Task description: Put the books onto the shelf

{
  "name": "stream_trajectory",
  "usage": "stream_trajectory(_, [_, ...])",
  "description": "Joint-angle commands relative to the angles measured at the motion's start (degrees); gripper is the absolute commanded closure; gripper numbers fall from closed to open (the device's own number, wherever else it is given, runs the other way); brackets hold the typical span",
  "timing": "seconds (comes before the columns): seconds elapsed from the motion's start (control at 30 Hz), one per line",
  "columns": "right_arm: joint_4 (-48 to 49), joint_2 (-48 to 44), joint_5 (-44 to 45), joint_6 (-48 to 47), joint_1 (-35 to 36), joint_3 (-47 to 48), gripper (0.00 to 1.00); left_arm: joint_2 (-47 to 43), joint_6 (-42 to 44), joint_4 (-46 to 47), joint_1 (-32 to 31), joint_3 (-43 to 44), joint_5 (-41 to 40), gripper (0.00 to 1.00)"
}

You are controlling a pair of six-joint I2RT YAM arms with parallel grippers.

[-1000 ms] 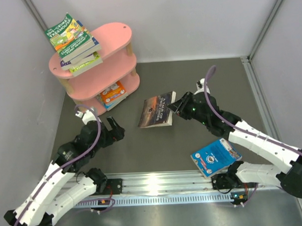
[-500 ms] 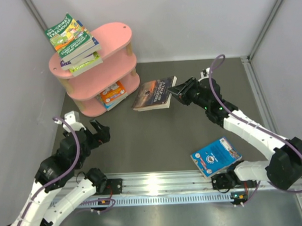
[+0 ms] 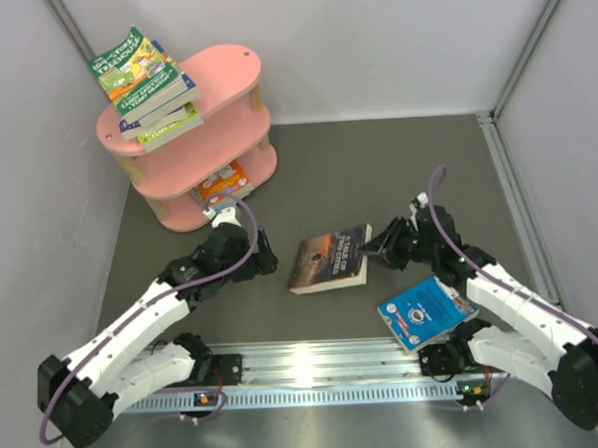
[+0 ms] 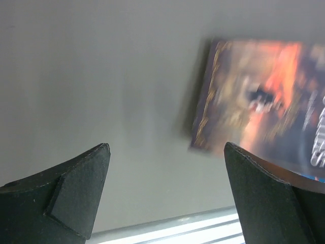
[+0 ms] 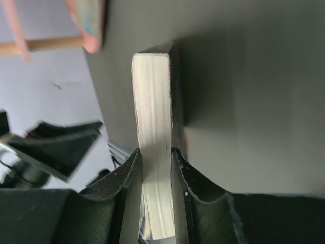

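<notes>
My right gripper (image 3: 373, 249) is shut on the right edge of a dark brownish book (image 3: 328, 259) at mid-table. In the right wrist view its white page block (image 5: 152, 101) sits clamped between the fingers of that gripper (image 5: 156, 152). My left gripper (image 3: 266, 260) stands open just left of this book, apart from it. The left wrist view shows the left gripper (image 4: 166, 148) empty and the book's cover (image 4: 264, 101) blurred beyond it. A blue book (image 3: 427, 311) lies near the right arm's base. The pink shelf (image 3: 238, 78) at far left carries a stack of books (image 3: 144, 87) on top and an orange one (image 3: 223, 183) on the bottom tier.
Grey walls close in the table on the left, back and right. A metal rail (image 3: 315, 367) runs along the near edge between the arm bases. The shelf's board and post (image 5: 86, 20) show at the upper left of the right wrist view.
The right gripper carried the dark book from beside the shelf back toward the near middle of the table. The left arm swung in from the left, its open gripper now next to the book.
</notes>
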Motion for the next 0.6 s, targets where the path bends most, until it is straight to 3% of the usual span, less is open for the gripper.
stream_trajectory(0.0, [-4.8,-8.3,-4.9,-3.6,-0.5,-1.1,1.0,4.6,-1.4,13.3,-0.1,0.0,3.1,0.01])
stream_trajectory(0.17, [-11.6,-15.4,-4.6,-6.3,-0.6,-4.5,1.0,17.5,-1.5,19.0,0.0,0.2,6.0,0.01])
stream_trajectory(0.3, [-12.3,-17.3,-4.6,-6.0,-0.6,-6.7,1.0,26.3,-3.3,20.9,-0.1,-1.5,9.0,0.07])
stream_trajectory(0.43, [-11.9,-16.9,-5.3,-6.4,-0.6,-7.6,1.0,31.5,-5.0,26.5,-0.3,-5.4,11.9,0.17])
stream_trajectory(0.57, [-9.8,-16.0,-6.5,-6.8,-0.6,-7.9,1.0,32.5,-5.5,29.0,-1.1,-7.2,13.6,0.35])
